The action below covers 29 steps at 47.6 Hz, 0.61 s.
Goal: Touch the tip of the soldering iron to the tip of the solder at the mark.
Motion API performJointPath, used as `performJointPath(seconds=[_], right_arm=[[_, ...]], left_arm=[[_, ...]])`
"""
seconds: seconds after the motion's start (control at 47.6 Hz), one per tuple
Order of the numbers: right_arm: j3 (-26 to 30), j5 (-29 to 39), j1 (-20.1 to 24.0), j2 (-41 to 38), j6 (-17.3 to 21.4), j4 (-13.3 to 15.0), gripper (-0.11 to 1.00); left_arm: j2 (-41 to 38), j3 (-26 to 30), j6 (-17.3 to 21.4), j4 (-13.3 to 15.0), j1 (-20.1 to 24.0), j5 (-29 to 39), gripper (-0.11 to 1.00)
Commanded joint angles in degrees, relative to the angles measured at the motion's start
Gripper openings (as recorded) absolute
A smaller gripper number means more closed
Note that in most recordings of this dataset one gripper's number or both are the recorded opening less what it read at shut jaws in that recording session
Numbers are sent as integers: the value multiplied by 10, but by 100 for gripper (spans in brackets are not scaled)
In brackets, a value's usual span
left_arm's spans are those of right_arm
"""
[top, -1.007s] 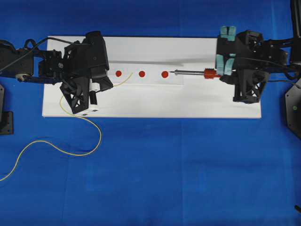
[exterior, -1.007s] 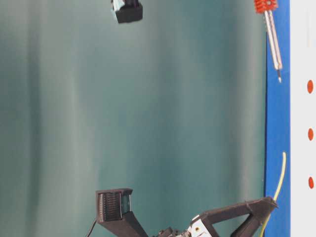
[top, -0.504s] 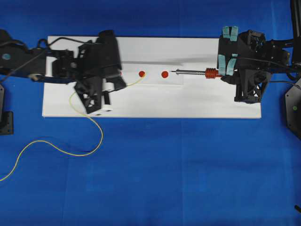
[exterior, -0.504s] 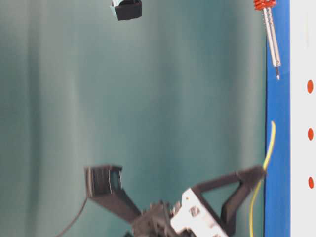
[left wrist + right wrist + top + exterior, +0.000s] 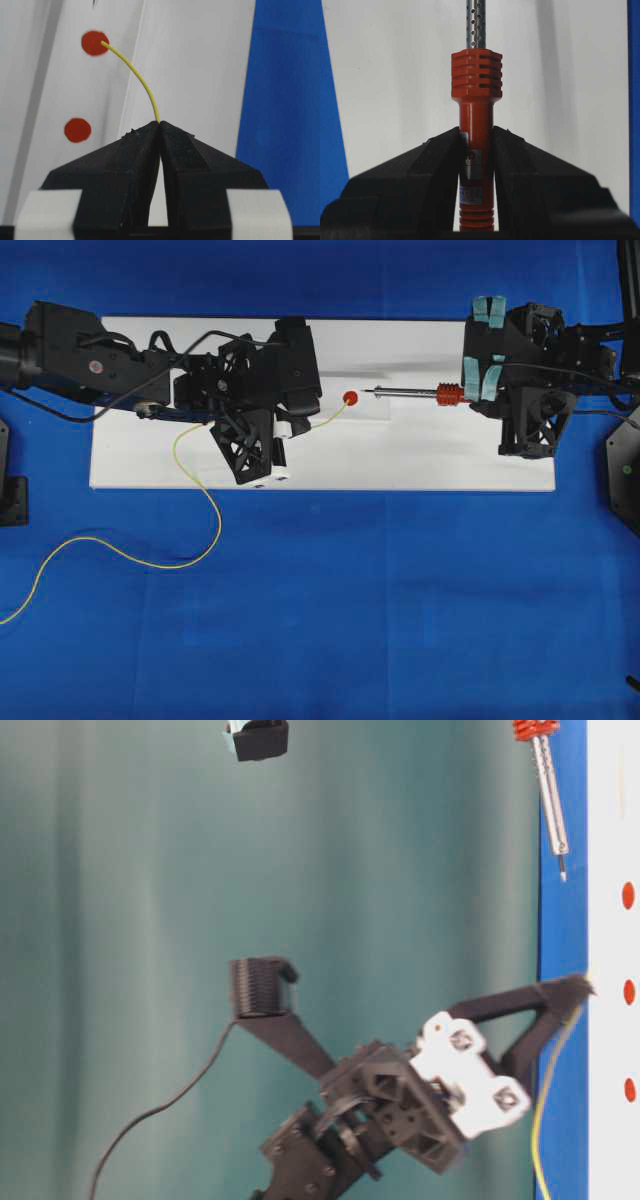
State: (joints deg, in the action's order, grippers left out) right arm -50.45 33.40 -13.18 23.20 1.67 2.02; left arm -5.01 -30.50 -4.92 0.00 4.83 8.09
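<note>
White board point(image 5: 430, 455) on blue cloth. Left gripper point(image 5: 159, 125) pinching solder point(image 5: 137, 75), tip over red mark point(image 5: 350, 397); thin, floppy, so gripped nr tip. Right gripper point(image 5: 476, 145) clamped on soldering iron point(image 5: 476, 120) handle; rigid, light.

Solder point(image 5: 205, 502) runs off left edge of overhead view, far end unseen; part of it hidden under left gripper point(image 5: 296, 430). Soldering iron point(image 5: 476, 125): shaft tip cut off at top of right wrist view, rear of body buried betw. right gripper point(image 5: 476, 150) fingers. Table-level view: iron's handle cropped at top, left arm blurry.
</note>
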Motion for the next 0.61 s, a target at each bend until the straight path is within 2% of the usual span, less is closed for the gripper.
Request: performJointPath(seconds=[0.0,0.588], right_arm=[[5,-4,0,4,1,3,6],[5,-11,-1,-11,2,4,6]], left_arm=[[4,12,1,-2,3,-7,1],[-21,14,-2,-2,8,-18,1]])
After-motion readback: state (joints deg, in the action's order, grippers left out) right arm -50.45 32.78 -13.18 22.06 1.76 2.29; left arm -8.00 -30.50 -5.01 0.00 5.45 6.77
